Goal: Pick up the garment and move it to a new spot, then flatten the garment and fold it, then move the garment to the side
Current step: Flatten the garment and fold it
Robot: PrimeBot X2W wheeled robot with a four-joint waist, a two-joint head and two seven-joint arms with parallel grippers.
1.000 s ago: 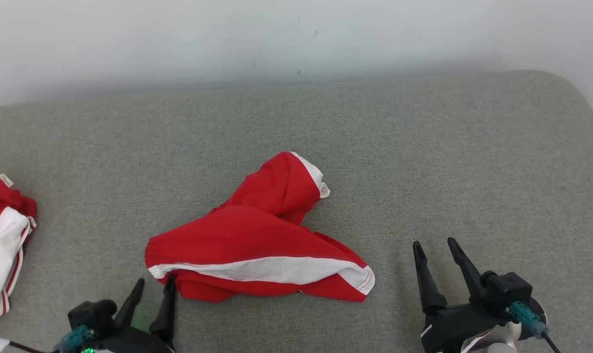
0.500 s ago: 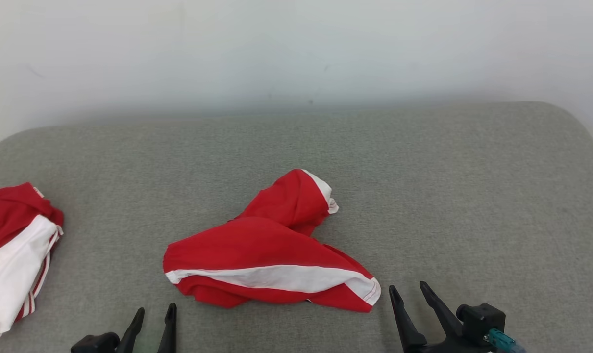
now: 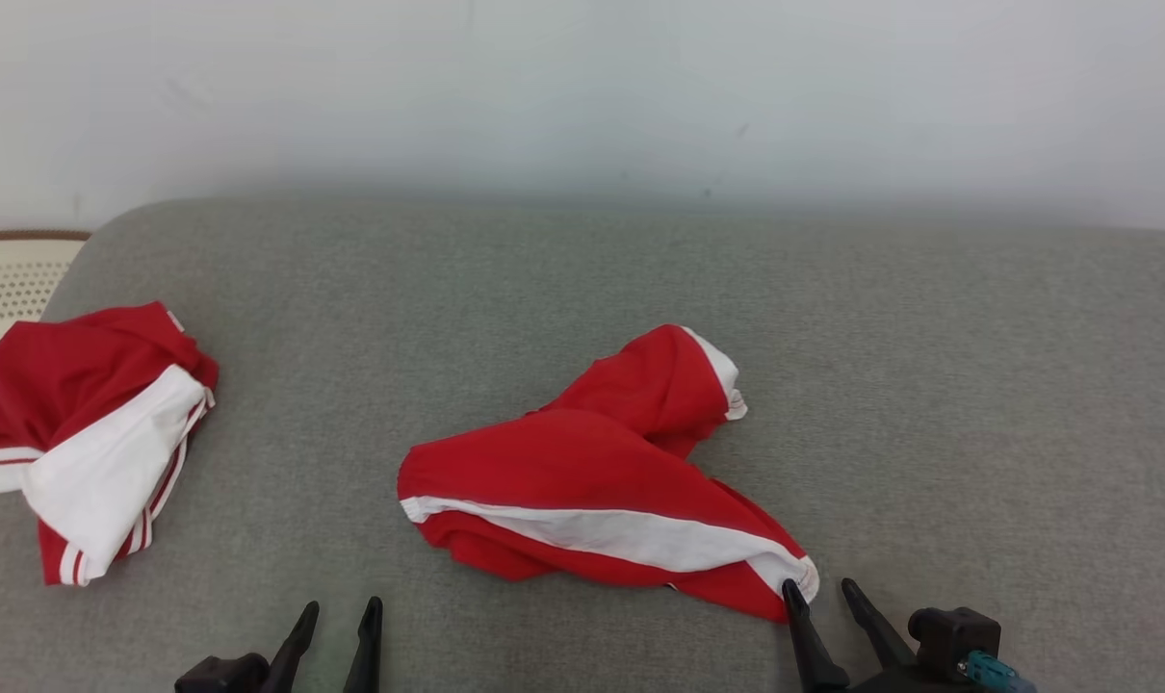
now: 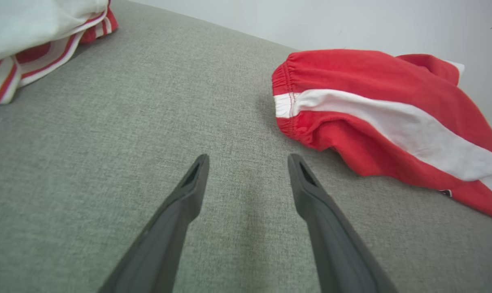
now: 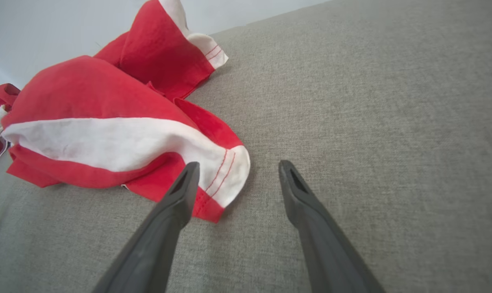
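Crumpled garment (image 3: 582,462), ctr of cushion (image 3: 977,385)

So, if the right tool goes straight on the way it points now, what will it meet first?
Probably the white hem corner of the red garment, right ahead of one finger; the other faces bare grey cushion. Depth is unclear.

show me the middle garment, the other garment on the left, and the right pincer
middle garment (image 3: 582,467), head view, red cloth above its white stripe
left garment (image 3: 111,472), head view, its white panel
right pincer (image 3: 817,584), head view, midway between its open fingertips
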